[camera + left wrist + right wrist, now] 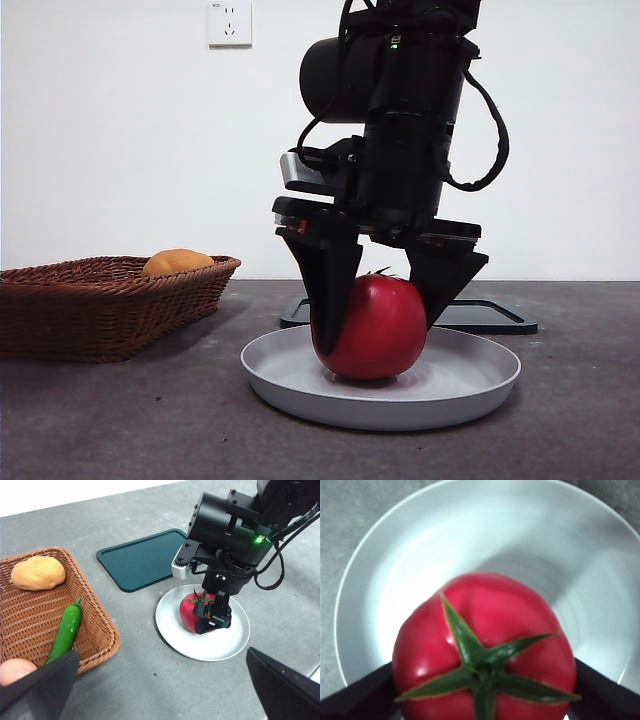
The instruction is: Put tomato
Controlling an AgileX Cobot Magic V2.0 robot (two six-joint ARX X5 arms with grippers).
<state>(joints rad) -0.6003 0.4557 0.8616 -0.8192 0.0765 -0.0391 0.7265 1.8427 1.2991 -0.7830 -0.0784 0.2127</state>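
The red tomato (pixel 375 330) with its green stem sits on the grey plate (pixel 300 400) at the table's centre. My right gripper (pixel 378 333) comes down from above, one black jaw at each side of the fruit. The right wrist view looks straight down on the tomato (pixel 485 630) and the plate (pixel 395 555), with the right gripper (pixel 485 687) closing on it. From the left wrist view, the tomato (pixel 189 611) and plate (pixel 175 640) lie under the right gripper (pixel 207 615). My left gripper (pixel 160 690) hangs back, open and holding nothing.
A wicker basket (pixel 100 300) stands at the left with an orange-yellow fruit (pixel 38 572), a green pepper (pixel 67 630) and a pale round item (pixel 15 670) inside. A dark green tray (pixel 140 557) lies behind the plate.
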